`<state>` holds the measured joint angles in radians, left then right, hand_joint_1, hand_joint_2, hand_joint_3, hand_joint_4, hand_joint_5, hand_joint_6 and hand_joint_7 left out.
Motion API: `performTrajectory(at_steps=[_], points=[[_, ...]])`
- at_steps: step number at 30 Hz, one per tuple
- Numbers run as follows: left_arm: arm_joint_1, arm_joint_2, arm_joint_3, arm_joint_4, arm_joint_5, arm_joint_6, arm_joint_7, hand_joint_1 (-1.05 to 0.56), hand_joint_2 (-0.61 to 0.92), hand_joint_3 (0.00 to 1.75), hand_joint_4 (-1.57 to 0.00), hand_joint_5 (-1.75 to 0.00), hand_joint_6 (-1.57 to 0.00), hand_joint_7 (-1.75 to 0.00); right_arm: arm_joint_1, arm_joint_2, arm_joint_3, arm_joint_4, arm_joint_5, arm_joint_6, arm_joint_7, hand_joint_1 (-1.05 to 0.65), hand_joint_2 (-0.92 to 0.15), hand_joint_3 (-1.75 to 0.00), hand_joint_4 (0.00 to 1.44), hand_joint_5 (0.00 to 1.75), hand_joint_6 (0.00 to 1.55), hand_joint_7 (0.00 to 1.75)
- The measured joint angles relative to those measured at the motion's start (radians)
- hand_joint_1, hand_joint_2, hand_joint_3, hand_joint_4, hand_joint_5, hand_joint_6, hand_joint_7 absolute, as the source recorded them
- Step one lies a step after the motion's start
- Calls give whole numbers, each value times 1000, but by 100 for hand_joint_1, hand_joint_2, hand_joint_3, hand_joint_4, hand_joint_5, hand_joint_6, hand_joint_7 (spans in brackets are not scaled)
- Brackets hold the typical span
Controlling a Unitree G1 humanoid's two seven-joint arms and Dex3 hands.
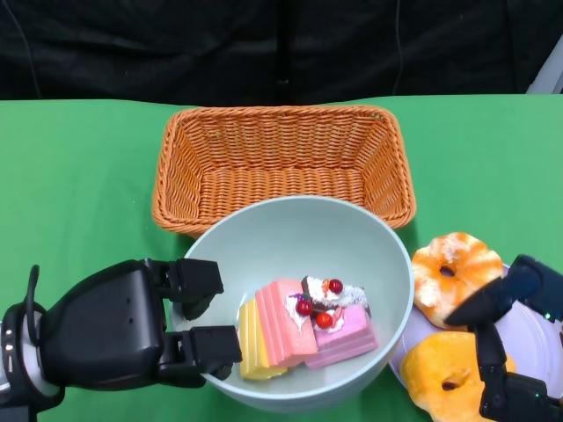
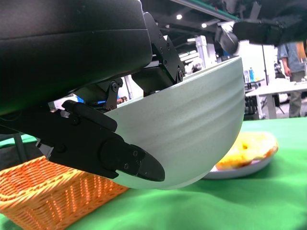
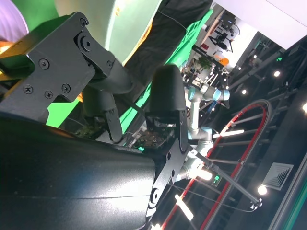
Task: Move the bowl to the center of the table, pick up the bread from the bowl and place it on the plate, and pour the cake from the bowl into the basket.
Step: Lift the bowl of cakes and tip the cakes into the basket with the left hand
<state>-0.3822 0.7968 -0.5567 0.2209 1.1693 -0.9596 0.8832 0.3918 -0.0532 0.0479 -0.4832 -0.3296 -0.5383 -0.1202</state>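
Bowl (image 1: 303,303) lifted and tilted in my left hand (image 1: 114,330), bread done, cake still to pour.

Largest first: the green worktop (image 1: 70,176) carries the orange basket (image 1: 281,163) at the far middle, empty so far; my bowl hangs just near of it, raised off the cloth in the left wrist view, my left fingers (image 1: 207,347) clamped over its rim. Right of it the plate (image 1: 537,352) holds two glazed bread rings (image 1: 447,264), so that step looks finished. My right hand (image 1: 506,347) hovers by the plate, fingers closing on nothing. The pink and yellow cake (image 1: 303,330) remains inside; tipping it into the basket is left.
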Motion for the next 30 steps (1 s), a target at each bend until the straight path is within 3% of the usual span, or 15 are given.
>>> performTrajectory(at_steps=[2,7,8,9,10,12,15,20,27,30], points=[[8,-1,24,-12,-3,-2,-17,-28,92,3,-98,-175,-74,-175,-1,7,-3,15,2,-19,-10,16,-25,-172,106,173,91,159],[16,-10,98,-36,-101,-21,-86,-26,91,15,-100,-175,-72,-175,2,23,-5,55,15,-37,-18,16,-23,-175,107,175,90,163],[16,-14,109,-39,-124,-25,-104,-24,83,31,-100,-175,-72,-175,3,23,-5,60,17,-39,-18,16,-23,-175,106,175,90,163],[17,-18,120,-42,-143,-30,-121,-23,61,71,-101,-175,-72,-175,2,24,-5,66,20,-43,-18,16,-23,-175,106,175,89,163],[18,-25,131,-44,-160,-35,-139,-22,49,92,-102,-175,-73,-175,2,24,-5,70,22,-47,-18,16,-23,-175,106,175,89,163],[22,-39,145,-43,-199,-45,-176,-19,32,118,-103,-175,-75,-175,2,24,-5,77,22,-55,-18,15,-22,-175,106,175,88,163],[26,-85,154,-12,-350,-79,-263,-20,28,138,-104,-175,-75,-175,3,24,-5,83,24,-56,-16,14,-21,-175,105,175,88,163],[28,-151,176,1,-582,-70,-448,-18,26,150,-105,-175,-78,-175,3,23,-6,102,29,-69,-15,16,-20,-175,104,175,88,161],[60,-238,213,-25,-834,50,-709,-12,20,167,-105,-175,-84,-175,9,23,-6,107,28,-73,-11,14,-18,-175,104,175,89,159],[60,-313,220,-29,-995,134,-815,-10,18,174,-105,-175,-86,-175,9,23,-5,108,25,-74,-11,13,-18,-175,105,174,90,159]])
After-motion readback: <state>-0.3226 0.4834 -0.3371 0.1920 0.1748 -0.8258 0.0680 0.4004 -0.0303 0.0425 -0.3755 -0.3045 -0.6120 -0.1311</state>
